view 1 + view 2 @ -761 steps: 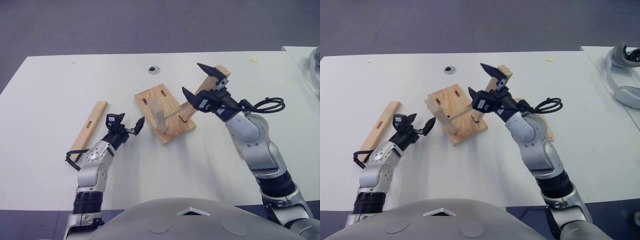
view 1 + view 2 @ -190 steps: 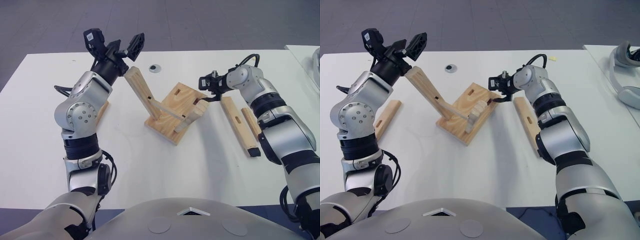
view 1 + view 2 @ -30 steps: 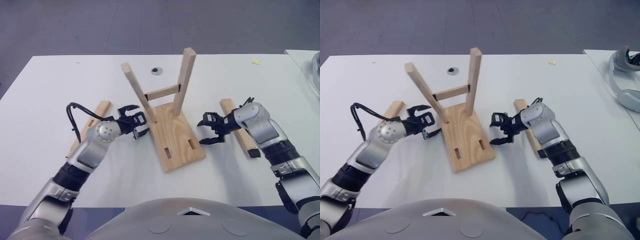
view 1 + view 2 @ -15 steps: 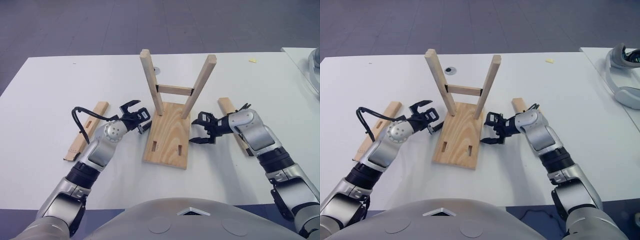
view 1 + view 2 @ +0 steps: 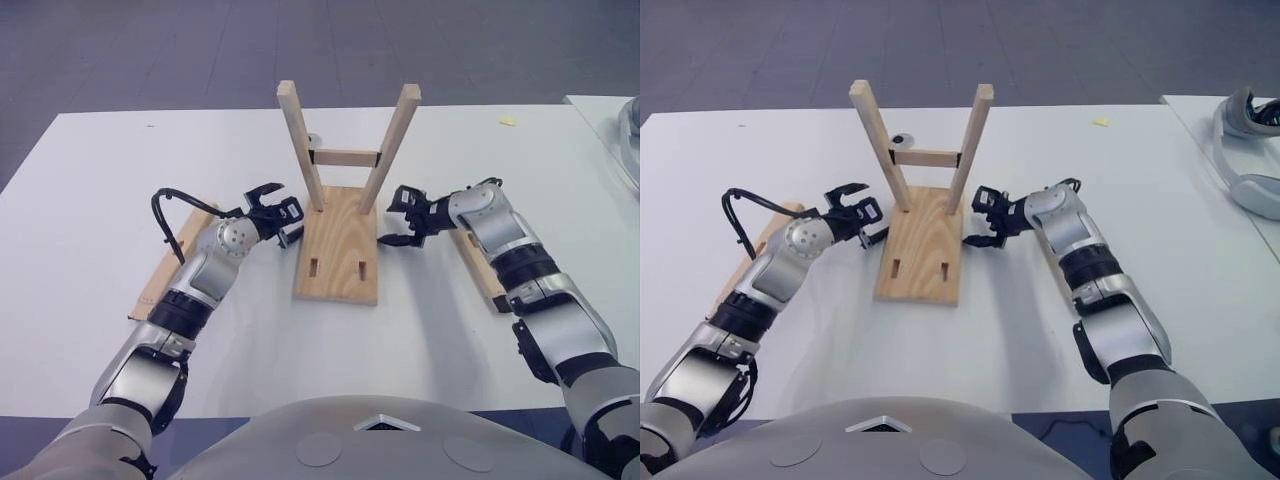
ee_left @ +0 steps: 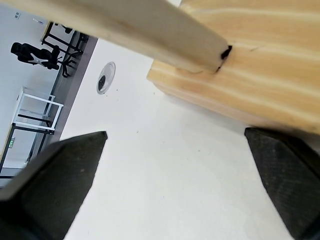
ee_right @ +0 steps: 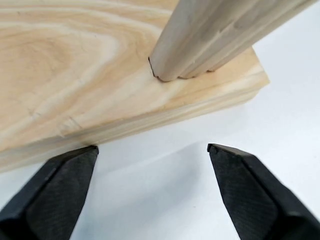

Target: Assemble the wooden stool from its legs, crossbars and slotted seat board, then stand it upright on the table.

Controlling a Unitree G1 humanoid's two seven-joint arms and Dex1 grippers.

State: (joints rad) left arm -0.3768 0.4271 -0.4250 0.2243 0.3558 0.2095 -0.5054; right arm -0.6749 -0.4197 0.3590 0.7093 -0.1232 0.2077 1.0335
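The seat board (image 5: 336, 250) lies flat at the middle of the table (image 5: 80, 200); 2 legs (image 5: 300, 145) (image 5: 390, 150) stand up from its far end, joined by 1 crossbar (image 5: 345, 157); the 2 near slots (image 5: 313, 267) are empty. The left gripper (image 5: 283, 213) sits just beside the board's left edge and the right gripper (image 5: 388, 215) just beside its right edge; both are spread wide and hold nothing. 1 spare leg (image 5: 150, 295) lies on the left, partly under the left arm; another (image 5: 480, 275) lies on the right, partly under the right arm.

Likely risks: the standing legs splay and look only pushed in, so a sideways knock from either finger could tip them or lever them out of their slots; the board is not held down, so it may slide or turn on the smooth table; the left arm's loose cable (image 5: 160, 205) could snag the spare leg beneath it.
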